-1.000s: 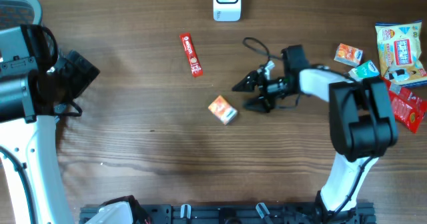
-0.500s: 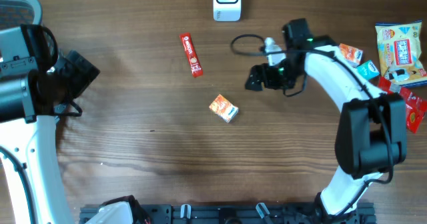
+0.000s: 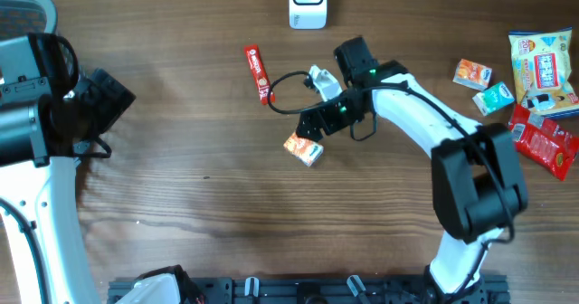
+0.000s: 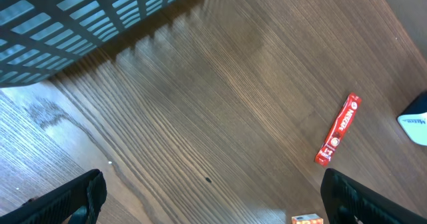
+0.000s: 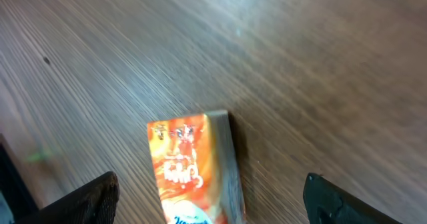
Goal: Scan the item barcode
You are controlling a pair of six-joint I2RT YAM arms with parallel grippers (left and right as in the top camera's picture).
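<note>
A small orange box point(image 3: 303, 148) lies flat on the wooden table near the middle. My right gripper point(image 3: 309, 128) is just above its far end. In the right wrist view the orange box point(image 5: 193, 167) lies between the two black fingers point(image 5: 90, 199), which stand wide apart and clear of it, so the right gripper point(image 5: 213, 207) is open. A white scanner point(image 3: 308, 3) stands at the table's far edge. My left gripper point(image 4: 213, 204) is open over bare wood at the far left, holding nothing.
A red stick pack point(image 3: 260, 73) lies left of the right gripper, also in the left wrist view as the red stick pack point(image 4: 338, 129). Several snack packs point(image 3: 541, 69) lie at the right edge. A blue mesh basket point(image 4: 80, 24) stands at the far left.
My right arm has swung left across the table and is still moving over the orange box, and its jaws have opened wider. The left arm and the box have not moved.
</note>
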